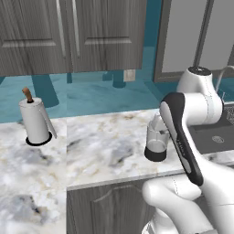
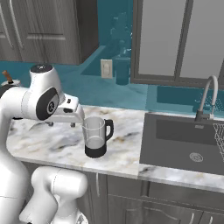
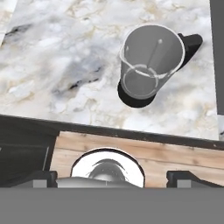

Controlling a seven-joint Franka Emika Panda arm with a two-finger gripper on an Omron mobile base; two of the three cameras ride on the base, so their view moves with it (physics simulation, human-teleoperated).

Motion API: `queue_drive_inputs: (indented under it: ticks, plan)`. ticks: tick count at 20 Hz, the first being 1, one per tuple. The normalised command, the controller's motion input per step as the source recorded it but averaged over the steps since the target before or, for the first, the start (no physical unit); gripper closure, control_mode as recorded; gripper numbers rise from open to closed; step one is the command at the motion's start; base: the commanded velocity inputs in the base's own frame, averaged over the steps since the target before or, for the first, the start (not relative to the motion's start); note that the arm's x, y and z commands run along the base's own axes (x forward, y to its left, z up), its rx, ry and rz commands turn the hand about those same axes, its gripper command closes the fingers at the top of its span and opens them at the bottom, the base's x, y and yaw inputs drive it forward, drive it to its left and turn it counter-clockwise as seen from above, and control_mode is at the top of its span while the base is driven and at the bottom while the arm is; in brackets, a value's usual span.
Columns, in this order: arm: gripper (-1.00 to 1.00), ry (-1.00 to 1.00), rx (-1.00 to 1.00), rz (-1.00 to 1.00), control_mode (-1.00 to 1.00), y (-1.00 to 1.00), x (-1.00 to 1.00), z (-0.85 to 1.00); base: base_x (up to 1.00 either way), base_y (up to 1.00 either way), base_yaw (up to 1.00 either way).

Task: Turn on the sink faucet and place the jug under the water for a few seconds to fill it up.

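I was at the first step: reaching for the jug [image 2: 96, 136], with the faucet [image 2: 207, 99] dry and no stream running. From left to right, my pincer [image 3: 111, 176] hung spread wide, holding and touching nothing; the jug stood upright on the worktop [image 2: 127, 153] just beside the sink [image 2: 183, 144]. Next I judged I must lower and close around it.

A white paper-towel roll [image 1: 35, 121] with a brown knob stands upright on the marble tabletop [image 1: 100, 151], below grey cabinets [image 1: 73, 34].
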Motion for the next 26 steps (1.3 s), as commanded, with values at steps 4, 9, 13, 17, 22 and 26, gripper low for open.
queue_drive_inputs:
  ticks: [4, 9, 13, 17, 22, 26]
  plan:
    - [-1.00, 0.00, 0.00, 0.02, -1.00, 0.04, -0.16, 0.00, 0.00, 0.00, 0.00]
    - [-1.00, 0.00, 0.00, 0.02, -1.00, 0.01, -0.02, 0.00, 0.00, 0.00, 0.00]
    - [-1.00, 0.00, 0.00, 0.03, -1.00, 0.00, 0.00, 0.00, 0.00, 0.00, 0.00]
    - [-1.00, 0.00, 0.00, 0.03, -1.00, 0.00, -0.13, 0.00, 0.00, 0.00, 0.00]
    - [-1.00, -0.01, 0.00, 0.03, -1.00, 0.00, -0.51, -0.01, 0.00, 0.00, 0.00]
    - [-1.00, -0.03, 0.00, 0.01, -1.00, 0.00, -0.70, -0.11, 0.00, 0.00, 0.00]
